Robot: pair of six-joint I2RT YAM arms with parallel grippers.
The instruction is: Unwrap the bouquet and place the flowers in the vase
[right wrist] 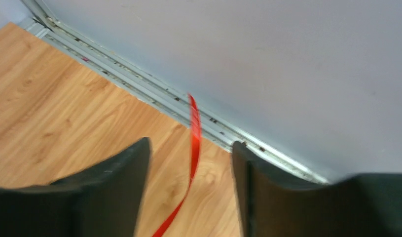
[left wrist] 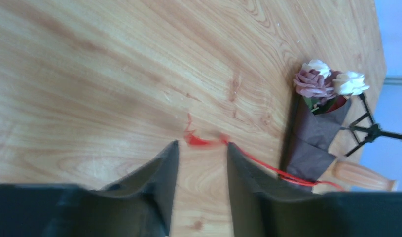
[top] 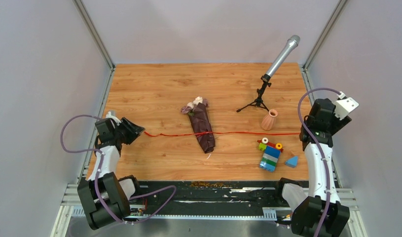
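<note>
The bouquet point(top: 202, 127) lies wrapped in the middle of the desk point(top: 154, 89), its flowers point(top: 196, 104) pointing to the far side. The red ribbon point(top: 248, 133) runs across it in a line from side to side. The left end effector point(left wrist: 201, 145) has its fingers apart, with the ribbon's end between the tips. The right end effector point(right wrist: 191, 144) is also apart, and the ribbon hangs loose in the gap. The vase point(top: 269, 119) stands upright right of the bouquet, near the microphone tripod point(top: 258, 101).

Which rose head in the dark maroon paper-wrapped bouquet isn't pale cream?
The mauve-pink rose head, leftmost in the left wrist view; the upper rose head and the right-hand rose head are cream-white.
</note>
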